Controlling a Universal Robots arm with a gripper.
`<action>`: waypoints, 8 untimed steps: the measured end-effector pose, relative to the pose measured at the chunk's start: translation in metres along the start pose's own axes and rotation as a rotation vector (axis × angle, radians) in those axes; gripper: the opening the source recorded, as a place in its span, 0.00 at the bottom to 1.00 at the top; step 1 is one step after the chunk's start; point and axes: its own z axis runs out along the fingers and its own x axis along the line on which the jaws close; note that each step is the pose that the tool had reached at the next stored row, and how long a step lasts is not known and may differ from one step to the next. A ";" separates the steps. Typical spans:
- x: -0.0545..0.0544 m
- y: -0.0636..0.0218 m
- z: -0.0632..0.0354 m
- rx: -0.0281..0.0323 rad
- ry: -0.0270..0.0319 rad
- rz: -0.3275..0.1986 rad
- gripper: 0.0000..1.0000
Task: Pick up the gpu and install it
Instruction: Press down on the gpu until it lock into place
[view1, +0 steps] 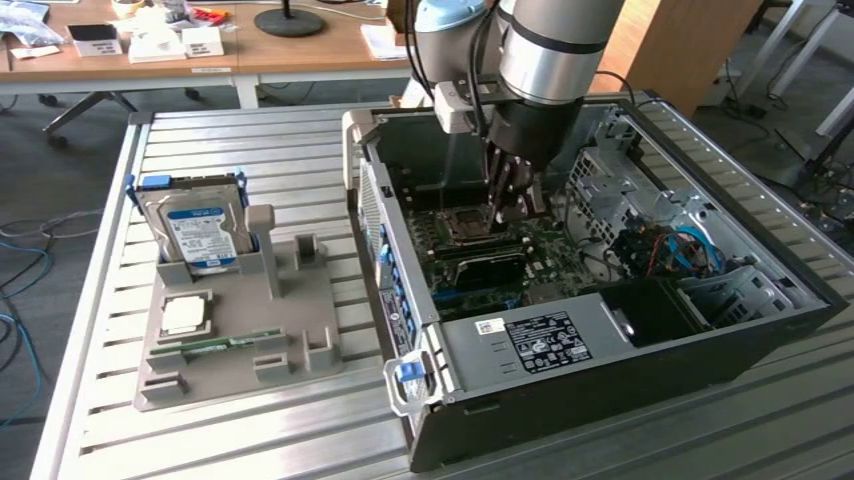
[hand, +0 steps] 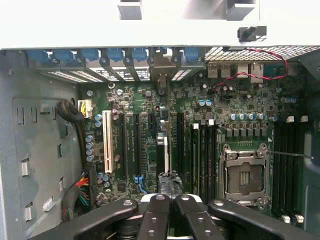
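My gripper (hand: 170, 200) is closed on the gpu (hand: 164, 160) (seen edge-on, standing upright over the motherboard (hand: 200, 107)) inside the open computer case (view1: 747, 330). The hard drive (view1: 198, 232) stands in the holder (view1: 234, 345) on the worktop (view1: 227, 135).

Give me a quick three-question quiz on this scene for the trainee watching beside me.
1. True or false: the hard drive stands upright in the grey holder outside the computer case.
2. Where is the gripper? A) over the grey holder B) inside the open computer case, above the motherboard C) over the wooden desk
3. Fill in: the gripper's jaws are ____.

Key: 1 true; 2 B; 3 shut.
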 end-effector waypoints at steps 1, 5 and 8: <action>0.000 0.0000 0.0000 0.0000 0.0000 0.000 0.11; 0.000 0.0000 0.0000 0.0000 0.0000 0.000 0.11; 0.000 0.0000 0.0000 0.0000 0.0000 0.000 0.11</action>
